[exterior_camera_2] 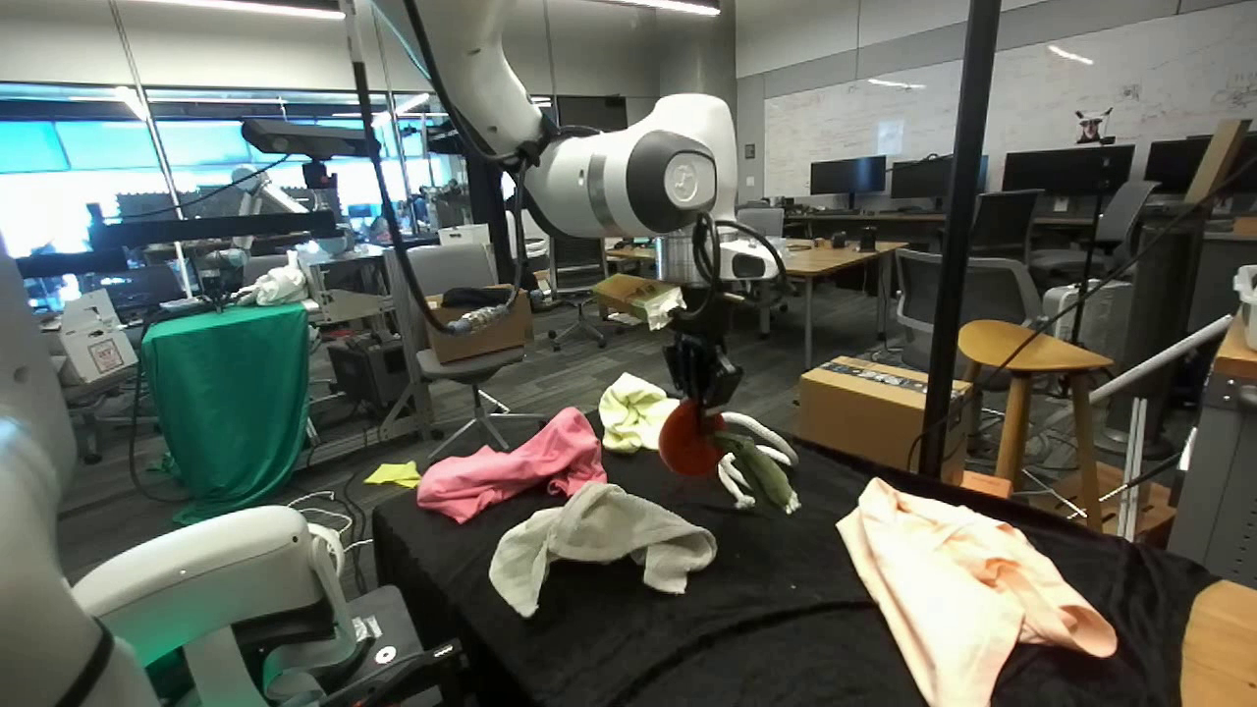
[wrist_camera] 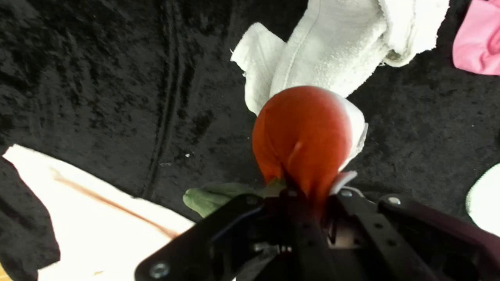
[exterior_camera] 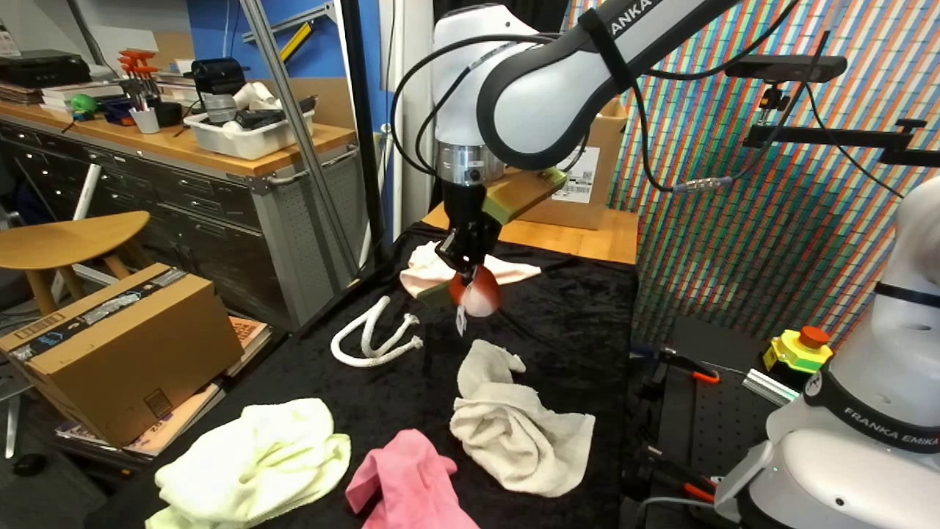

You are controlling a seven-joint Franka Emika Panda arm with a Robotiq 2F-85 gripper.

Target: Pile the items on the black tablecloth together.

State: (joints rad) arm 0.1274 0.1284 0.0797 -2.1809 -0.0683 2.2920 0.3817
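The black tablecloth (exterior_camera: 396, 393) bears several spread-out items. My gripper (exterior_camera: 468, 273) is shut on the soft red ball-like object (exterior_camera_2: 687, 442), pinching its narrow end; a green flap (exterior_camera_2: 766, 476) hangs from it. It appears held above the cloth. In the wrist view the red object (wrist_camera: 304, 132) bulges out past the jaws and covers part of the white cloth (wrist_camera: 324, 50). The white rope loop (exterior_camera: 371, 342), pale yellow-green cloth (exterior_camera: 253, 463), pink cloth (exterior_camera: 407, 481) and greyish white cloth (exterior_camera: 518, 437) lie apart. The cream-peach cloth (exterior_camera_2: 967, 589) rests at another end, partly behind my gripper in an exterior view.
A bare wooden strip (exterior_camera: 617, 235) with a cardboard box (exterior_camera: 587, 176) borders one end of the tablecloth. Black upright posts (exterior_camera_2: 957, 245) stand along its edge. Another box (exterior_camera: 125, 353) sits off the table. My own arm's base (exterior_camera: 844, 455) is close by.
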